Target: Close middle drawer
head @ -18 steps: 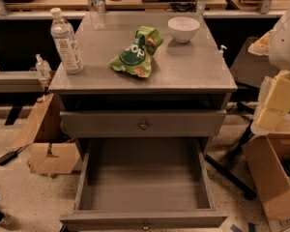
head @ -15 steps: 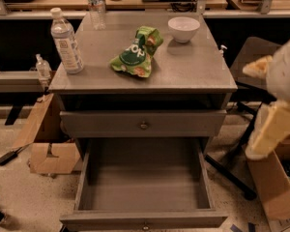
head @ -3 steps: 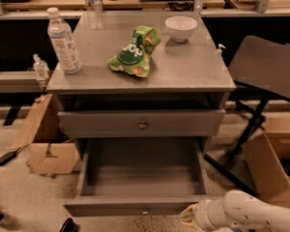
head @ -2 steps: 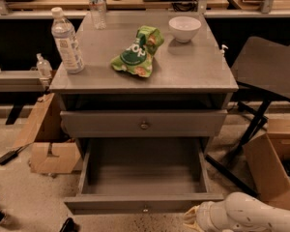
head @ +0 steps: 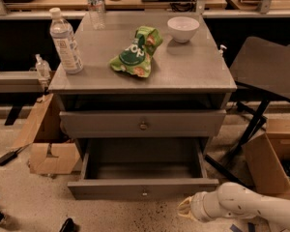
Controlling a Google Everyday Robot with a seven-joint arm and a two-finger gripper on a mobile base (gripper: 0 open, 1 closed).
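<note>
The middle drawer [head: 106, 189] stands pulled out from the grey cabinet, its deep bare box open to the camera and its low flat front facing forward near the bottom of the picture, with a small round knob [head: 145, 193] at its centre. The hand [head: 185, 208] is low at the right, just beside the right end of that front and slightly below it. It seems to be against the wood, though the view is too poor to be sure of the touch. Only the pale tip of the hand shows ahead of the white arm [head: 241, 207], which runs off the lower right corner, and the hand is clenched. Above the open box sits the taller drawer front [head: 96, 124] with its own knob [head: 143, 125]. The part of the cabinet beneath the open drawer is hidden by it. On the tabletop [head: 193, 74] are a water bottle [head: 66, 42] at the left, a green snack bag [head: 135, 52] in the middle and a white bowl [head: 183, 29] at the back right. A second bottle [head: 95, 6] at the rear edge is cut off at the top. Cardboard boxes [head: 50, 156] lie on the floor at either side.
</note>
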